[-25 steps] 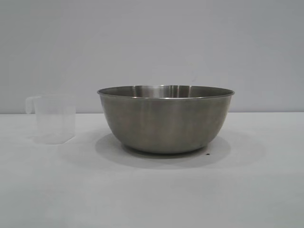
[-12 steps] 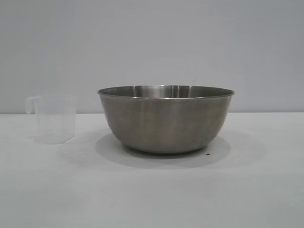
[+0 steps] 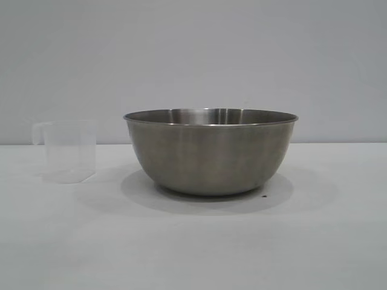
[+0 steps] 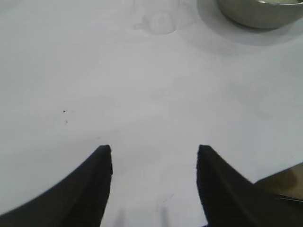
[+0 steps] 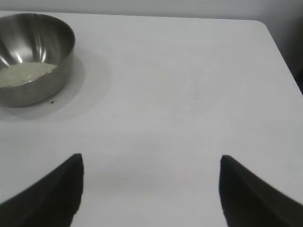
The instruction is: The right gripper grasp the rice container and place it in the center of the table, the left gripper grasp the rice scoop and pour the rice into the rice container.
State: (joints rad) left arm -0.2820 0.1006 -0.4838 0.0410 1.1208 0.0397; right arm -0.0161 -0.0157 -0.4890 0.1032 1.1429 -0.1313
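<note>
2 claws are in play and neither has hold of anything. We see the left claw (image 4: 155,156) hanging low over bare counter (image 3: 193,254), its fingers spread part-way with nothing between them, and the rice scoop (image 3: 69,151) well ahead of it, only a faint translucent outline in the left wrist view (image 4: 158,21). We see the right claw (image 5: 151,161) spread wider still, also empty, over open counter with the rice container (image 5: 28,56) off to one side and clear of it. In the exterior view the rice container (image 3: 210,151) sits near the middle of the counter, upright, with the scoop standing upright just beside it at the view's left, apart from it and with its loop handle turned away from the bowl. The rice (image 5: 23,73) lies as a pale layer in the bottom of the bowl, and the scoop looks empty to us. From that we judge the pour to be done and the scoop set down out of the way, so both arms stand back and open because nothing more needs gripping.
</note>
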